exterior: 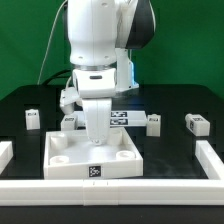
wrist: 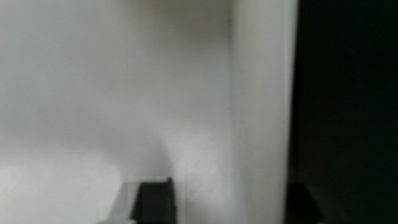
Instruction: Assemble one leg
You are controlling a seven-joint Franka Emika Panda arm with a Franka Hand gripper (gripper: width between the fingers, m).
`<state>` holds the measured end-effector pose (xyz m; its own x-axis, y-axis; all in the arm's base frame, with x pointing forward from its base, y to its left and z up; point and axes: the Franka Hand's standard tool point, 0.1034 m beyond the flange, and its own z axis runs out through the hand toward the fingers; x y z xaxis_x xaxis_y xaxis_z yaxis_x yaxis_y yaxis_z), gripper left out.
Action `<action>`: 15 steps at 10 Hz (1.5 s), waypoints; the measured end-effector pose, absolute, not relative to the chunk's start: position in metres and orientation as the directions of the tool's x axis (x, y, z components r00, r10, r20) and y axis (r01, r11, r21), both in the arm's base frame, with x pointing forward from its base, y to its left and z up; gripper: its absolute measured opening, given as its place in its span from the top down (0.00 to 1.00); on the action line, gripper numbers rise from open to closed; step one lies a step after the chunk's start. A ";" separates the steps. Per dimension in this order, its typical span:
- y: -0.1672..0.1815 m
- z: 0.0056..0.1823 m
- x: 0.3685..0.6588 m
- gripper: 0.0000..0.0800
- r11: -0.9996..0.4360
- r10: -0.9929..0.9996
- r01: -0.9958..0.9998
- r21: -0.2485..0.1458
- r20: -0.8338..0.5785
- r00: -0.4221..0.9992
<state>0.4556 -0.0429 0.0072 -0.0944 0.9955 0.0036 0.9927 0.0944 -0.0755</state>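
My gripper (exterior: 95,122) hangs over the back half of the large white square panel (exterior: 60,160), which has round corner sockets. It is closing on the panel's wall. In the wrist view the panel's wall is a blurred white column running between my two dark fingers (wrist: 155,203), with the gripper (wrist: 231,198) closing around it. The white panel surface (wrist: 71,100) fills the side of that view. Four legs lie on the black table (exterior: 33,119) (exterior: 153,124) (exterior: 196,124).
The marker board (exterior: 128,117) lies behind the panel. One of the legs (exterior: 69,121) sits by the panel's back corner on the exterior view's left. Low white rails border the table on the left (exterior: 5,152), front (exterior: 110,192) and right (exterior: 210,160).
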 end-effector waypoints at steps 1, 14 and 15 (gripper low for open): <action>-0.043 0.007 0.456 0.89 0.094 0.996 0.993 -0.076 0.004 -0.094; 0.030 0.010 0.477 0.92 0.033 0.999 0.999 -0.039 0.034 -0.031; 0.041 0.010 0.482 0.92 0.010 0.999 0.999 -0.033 0.037 -0.009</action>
<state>0.4824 0.0411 0.0095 -0.0093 0.9993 0.0372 0.9994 0.0105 -0.0330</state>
